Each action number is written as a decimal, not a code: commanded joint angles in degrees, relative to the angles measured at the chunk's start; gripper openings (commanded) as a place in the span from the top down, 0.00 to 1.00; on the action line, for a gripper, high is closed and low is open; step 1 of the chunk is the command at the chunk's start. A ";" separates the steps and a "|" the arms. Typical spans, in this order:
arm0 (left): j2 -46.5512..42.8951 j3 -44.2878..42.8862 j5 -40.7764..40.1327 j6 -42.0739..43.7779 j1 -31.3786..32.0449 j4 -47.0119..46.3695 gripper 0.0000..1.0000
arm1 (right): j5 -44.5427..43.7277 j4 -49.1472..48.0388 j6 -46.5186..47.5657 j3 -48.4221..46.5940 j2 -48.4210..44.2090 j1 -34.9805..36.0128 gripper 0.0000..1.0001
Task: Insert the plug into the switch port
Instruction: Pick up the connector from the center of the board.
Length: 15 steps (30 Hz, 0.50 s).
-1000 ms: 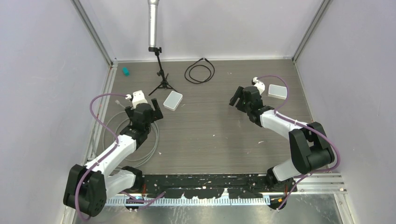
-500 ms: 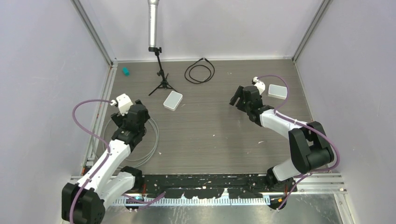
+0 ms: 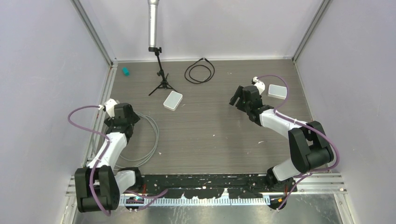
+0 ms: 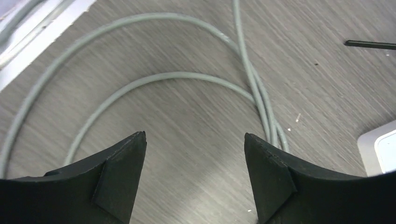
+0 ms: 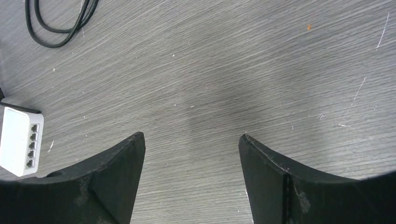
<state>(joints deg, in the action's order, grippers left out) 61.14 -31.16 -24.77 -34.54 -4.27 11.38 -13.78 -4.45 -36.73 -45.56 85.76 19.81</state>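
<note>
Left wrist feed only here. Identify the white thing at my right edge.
Observer: A white switch; the right wrist view shows five ports along one side of it.
Operator: Report the right gripper.
Observer: The right gripper is open and empty, above bare table.
Operator: Name any cable besides this grey one.
Observer: A black cable lies coiled at the table's far end, untouched.

- Your switch (image 5: 18,140): small white box, flat on the table left of centre, row of five ports on its side face.
- Your grey cable (image 4: 187,73): loosely coiled flat near the table's left edge; plug end can't be made out.
</note>
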 commanded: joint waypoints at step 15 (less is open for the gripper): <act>18.92 -8.25 2.80 0.21 -5.16 -22.97 0.32 | 0.68 -0.87 -1.46 -2.78 0.51 0.00 0.23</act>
<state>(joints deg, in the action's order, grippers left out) 76.66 -36.36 -23.29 -34.11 -8.43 -4.56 -13.10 -4.45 -37.45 -45.80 86.02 19.81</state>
